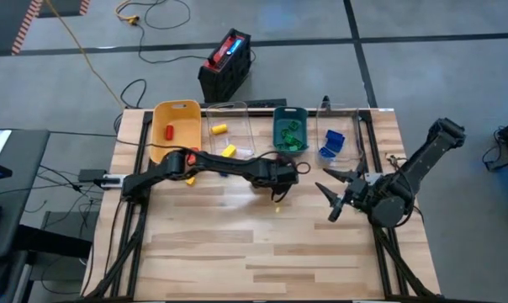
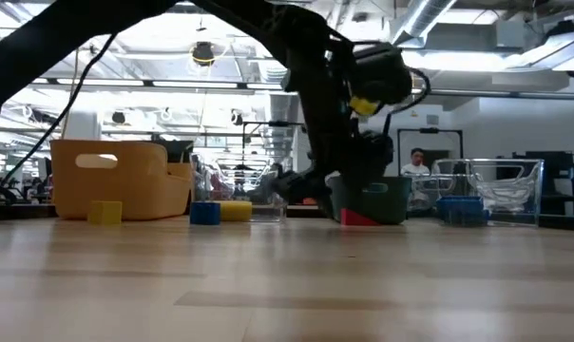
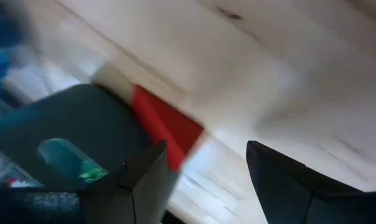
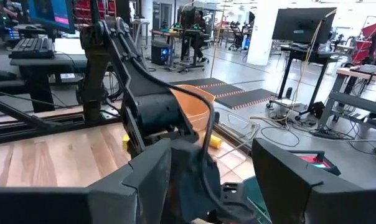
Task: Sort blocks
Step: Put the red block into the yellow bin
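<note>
A red block (image 3: pixel 169 127) lies on the table against the front of the teal bin (image 3: pixel 63 134); the low view shows the block (image 2: pixel 358 218) there too. My left gripper (image 3: pixel 203 180) hangs open just above and short of it, slanting down, and its arm reaches across the table (image 1: pixel 275 178). My right gripper (image 1: pixel 336 192) waits open above the table's right side, holding nothing. Green blocks (image 1: pixel 291 135) lie in the teal bin, and blue blocks (image 1: pixel 331 145) in the right clear bin. One yellow block (image 1: pixel 219 129) lies in the left clear bin, and two red blocks (image 1: pixel 170 132) in the yellow bin.
The bins stand in a row along the far edge: the yellow bin (image 1: pixel 177 114), two clear bins (image 1: pixel 237 118) and the teal bin (image 1: pixel 289 114). Loose yellow blocks (image 2: pixel 105 211) and a blue block (image 2: pixel 204 213) lie in front of them. Bare wood (image 1: pixel 262 252) covers the near half.
</note>
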Motion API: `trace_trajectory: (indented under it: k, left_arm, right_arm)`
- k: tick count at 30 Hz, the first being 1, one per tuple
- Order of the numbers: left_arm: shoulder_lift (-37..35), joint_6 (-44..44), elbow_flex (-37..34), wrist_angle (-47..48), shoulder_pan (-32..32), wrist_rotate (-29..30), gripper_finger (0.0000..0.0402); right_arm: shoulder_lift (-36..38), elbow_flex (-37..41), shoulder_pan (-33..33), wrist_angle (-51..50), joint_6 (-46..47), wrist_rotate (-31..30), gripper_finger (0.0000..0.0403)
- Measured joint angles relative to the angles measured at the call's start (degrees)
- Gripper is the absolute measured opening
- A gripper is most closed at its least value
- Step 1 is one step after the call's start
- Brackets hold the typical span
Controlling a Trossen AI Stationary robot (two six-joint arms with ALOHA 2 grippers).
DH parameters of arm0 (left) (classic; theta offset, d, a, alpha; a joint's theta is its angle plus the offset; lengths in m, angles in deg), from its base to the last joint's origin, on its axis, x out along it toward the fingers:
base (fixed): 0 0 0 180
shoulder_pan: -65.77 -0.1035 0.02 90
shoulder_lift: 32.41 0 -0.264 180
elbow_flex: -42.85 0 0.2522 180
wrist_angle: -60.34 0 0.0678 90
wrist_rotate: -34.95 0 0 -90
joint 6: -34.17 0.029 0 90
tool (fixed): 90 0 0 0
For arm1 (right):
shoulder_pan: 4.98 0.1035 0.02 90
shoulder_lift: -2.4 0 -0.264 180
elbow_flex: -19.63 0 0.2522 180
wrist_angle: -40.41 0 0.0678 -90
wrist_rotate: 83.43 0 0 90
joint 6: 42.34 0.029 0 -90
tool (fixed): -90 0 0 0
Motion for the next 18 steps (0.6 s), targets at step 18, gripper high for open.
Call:
trace_trajectory:
  k: [18]
  left_arm:
    - [-1.04, -19.37, 1.74, -6.15, -1.59, -11.50, 0.0212]
  right_arm:
    - [-0.02, 0.00, 0.30, 0.08, -1.47, -0.12, 0.0235]
